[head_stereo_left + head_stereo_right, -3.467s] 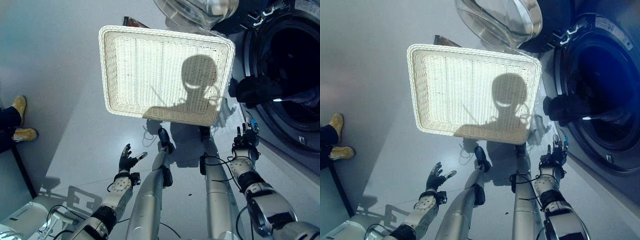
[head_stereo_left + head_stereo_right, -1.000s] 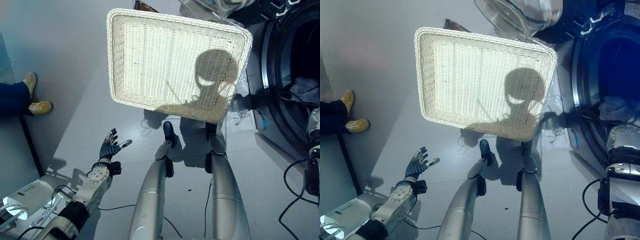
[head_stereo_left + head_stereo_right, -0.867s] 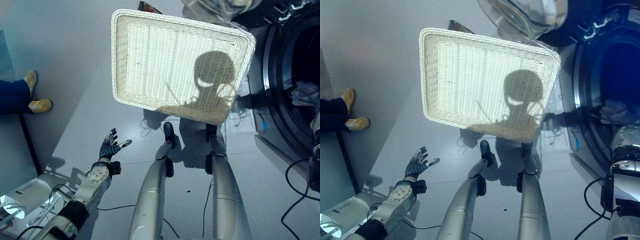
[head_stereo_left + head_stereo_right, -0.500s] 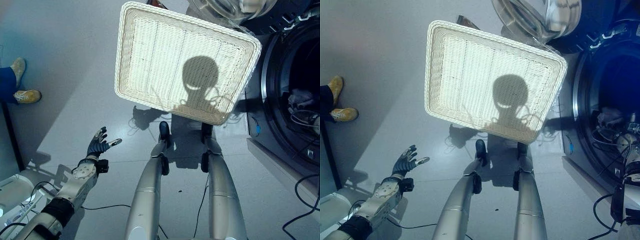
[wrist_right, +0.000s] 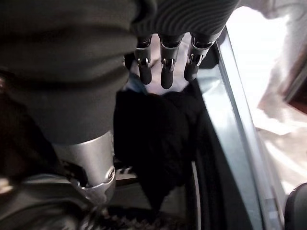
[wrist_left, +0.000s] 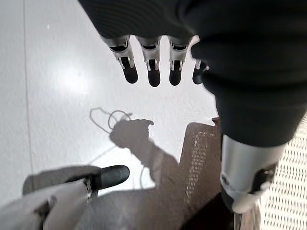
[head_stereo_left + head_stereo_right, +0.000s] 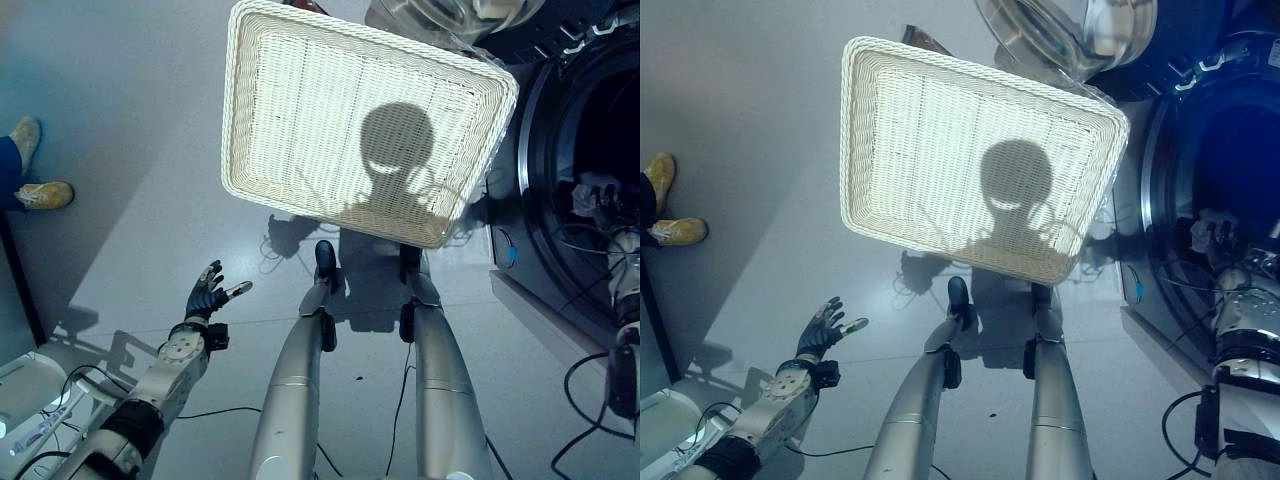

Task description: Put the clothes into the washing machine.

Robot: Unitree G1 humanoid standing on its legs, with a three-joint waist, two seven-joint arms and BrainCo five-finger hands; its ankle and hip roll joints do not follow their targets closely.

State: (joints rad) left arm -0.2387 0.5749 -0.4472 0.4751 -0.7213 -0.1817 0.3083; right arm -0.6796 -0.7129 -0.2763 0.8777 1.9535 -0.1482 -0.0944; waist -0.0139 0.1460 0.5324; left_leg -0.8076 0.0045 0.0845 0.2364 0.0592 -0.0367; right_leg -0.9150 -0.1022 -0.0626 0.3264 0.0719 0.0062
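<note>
Since the earliest frames, the right hand (image 5: 165,67) has travelled from the floor in front of the washing machine (image 7: 560,150) into the machine's round opening, and the dark garment that hung at the opening's rim then is no longer seen there in the eye views. The camera has also shifted, so the apparent drift of the basket (image 7: 240,120) is not a move of the basket.

Right hand: inside the washing machine opening. Its fingers are straight and relaxed, not curled round anything. In the right wrist view a dark piece of clothing (image 5: 158,139) lies just past the fingertips, beside the glassy edge of the opening. Whether the fingers touch the cloth cannot be told. Judgement: the hand is extended this way to push or release the garment well inside, so that nothing hangs over the rim.

A pale piece of clothing (image 7: 592,190) also lies inside the washing machine, near the right hand.

Left hand (image 7: 207,297): low over the floor, well apart from the washing machine, on the far side of the basket from it. Its fingers are spread and it holds nothing. Judgement: it is kept clear as an idle counterweight.

Basket: white wicker, on the floor just beside the washing machine, with no clothes in it. The washing machine's door (image 7: 1080,30) stands open above it.

A person's shoes (image 7: 35,180) show well apart from the washing machine.

Judgement: loading is at or near completion.
</note>
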